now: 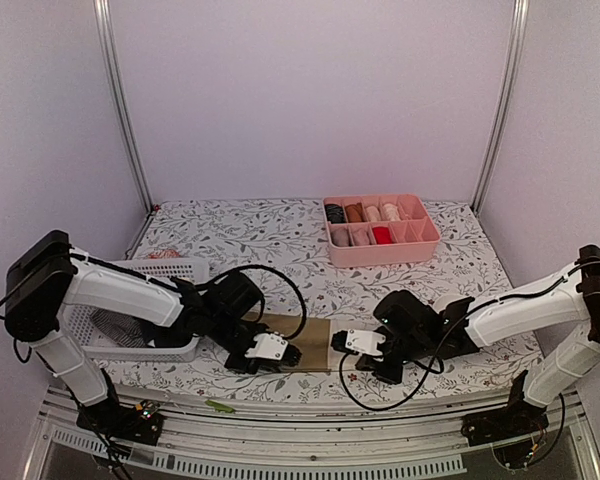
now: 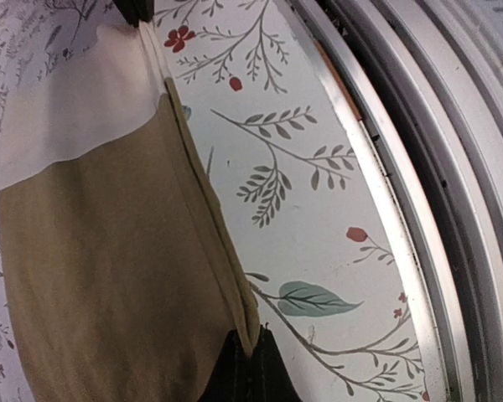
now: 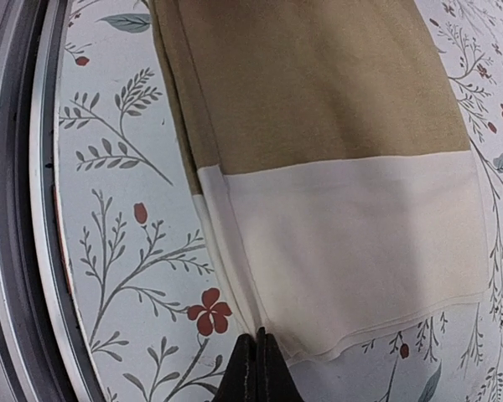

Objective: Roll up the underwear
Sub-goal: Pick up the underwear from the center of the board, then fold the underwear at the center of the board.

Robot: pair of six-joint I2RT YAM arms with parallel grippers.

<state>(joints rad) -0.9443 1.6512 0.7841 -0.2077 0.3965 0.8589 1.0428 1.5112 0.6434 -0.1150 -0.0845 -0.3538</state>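
Note:
An olive-tan underwear [image 1: 307, 338] with a cream waistband lies flat on the floral cloth between my two grippers. My left gripper [image 1: 292, 354] is at its left end. In the left wrist view that gripper [image 2: 253, 352] is shut, and the tan folded near edge [image 2: 226, 268] runs in between its fingertips. My right gripper [image 1: 338, 342] is at the right end. In the right wrist view that gripper [image 3: 256, 352] is shut on the near corner of the cream band [image 3: 352, 243]. A grey striped garment [image 1: 115, 330] lies in the basket.
A white mesh basket [image 1: 170, 268] stands at the left, under the left arm. A pink divided tray [image 1: 435, 238] with rolled garments sits at the back right. The table's metal front rail [image 2: 419, 209] runs close by the underwear's near edge.

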